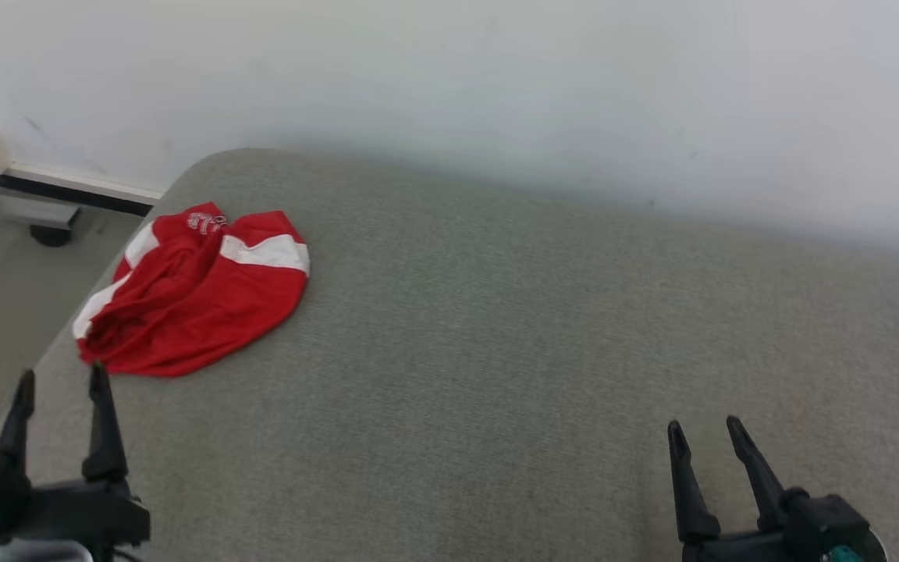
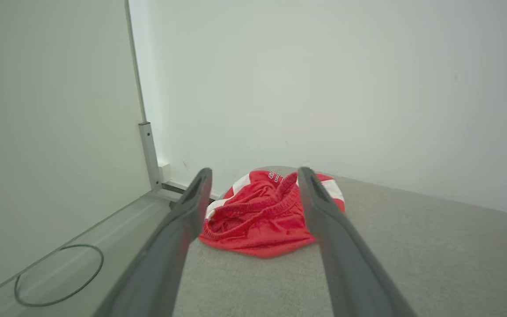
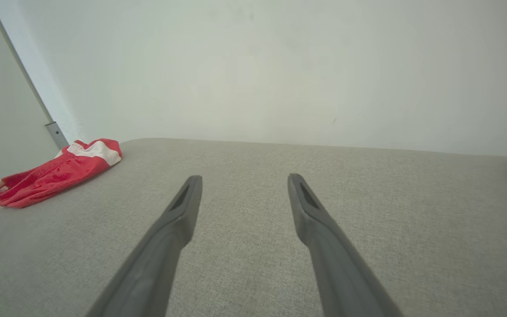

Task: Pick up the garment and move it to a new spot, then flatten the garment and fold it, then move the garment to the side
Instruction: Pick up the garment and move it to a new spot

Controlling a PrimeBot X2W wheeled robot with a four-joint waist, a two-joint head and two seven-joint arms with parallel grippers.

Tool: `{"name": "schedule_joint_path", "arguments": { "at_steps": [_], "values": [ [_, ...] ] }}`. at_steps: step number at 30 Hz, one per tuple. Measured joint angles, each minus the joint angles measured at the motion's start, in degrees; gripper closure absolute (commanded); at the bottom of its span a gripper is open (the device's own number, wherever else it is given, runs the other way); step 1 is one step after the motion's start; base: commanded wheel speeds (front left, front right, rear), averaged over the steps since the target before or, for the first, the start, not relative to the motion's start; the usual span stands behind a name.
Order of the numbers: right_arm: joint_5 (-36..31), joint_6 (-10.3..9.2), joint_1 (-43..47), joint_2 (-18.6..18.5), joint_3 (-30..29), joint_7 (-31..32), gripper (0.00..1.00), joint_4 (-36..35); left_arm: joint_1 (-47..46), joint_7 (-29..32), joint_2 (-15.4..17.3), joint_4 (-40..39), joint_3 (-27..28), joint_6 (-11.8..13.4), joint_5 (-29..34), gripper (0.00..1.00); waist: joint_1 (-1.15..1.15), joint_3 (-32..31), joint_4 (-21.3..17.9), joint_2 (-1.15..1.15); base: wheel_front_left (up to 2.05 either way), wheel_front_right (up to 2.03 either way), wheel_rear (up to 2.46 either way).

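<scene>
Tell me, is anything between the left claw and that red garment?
Nothing: the head view shows bare grey surface between the left gripper and the red garment.

red cloth garment [image 1: 192, 293], matt woven table [image 1: 496, 351]

Soft, even light — wrist views blurred nearest.
</scene>
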Motion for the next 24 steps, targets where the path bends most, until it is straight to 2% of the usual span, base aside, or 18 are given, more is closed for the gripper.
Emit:
{"name": "schedule_joint_path", "arguments": {
  "at_steps": [7, 8, 15, 24],
  "values": [
    [0.0, 0.00, -4.3, 0.0, 0.1, 0.0, 0.00, -1.7, -11.6, 0.0, 6.0, 5.0, 1.5, 0.0, -4.1, 0.00, 0.00, 4.1, -7.1, 0.00, 0.00, 0.00, 0.00],
    [0.0, 0.00, -4.3, 0.0, 0.1, 0.0, 0.00, -1.7, -11.6, 0.0, 6.0, 5.0, 1.5, 0.0, -4.1, 0.00, 0.00, 4.1, -7.1, 0.00, 0.00, 0.00, 0.00],
    [1.3, 0.00, -7.4, 0.0, 0.2, 0.0, 0.00, -2.0, -22.9, 0.4, 14.2, 13.3, -1.8, 0.0, -6.5, 0.00, 0.01, 9.9, -13.4, 0.01, 0.00, 0.00, 0.00],
    [2.1, 0.00, -9.9, 0.0, 0.2, 0.0, 0.00, -3.2, -32.4, 5.8, 21.3, 23.3, -3.8, 0.0, -10.2, 0.00, 0.00, 16.6, -20.7, 0.01, 0.00, 0.00, 0.00]
  ]
}}
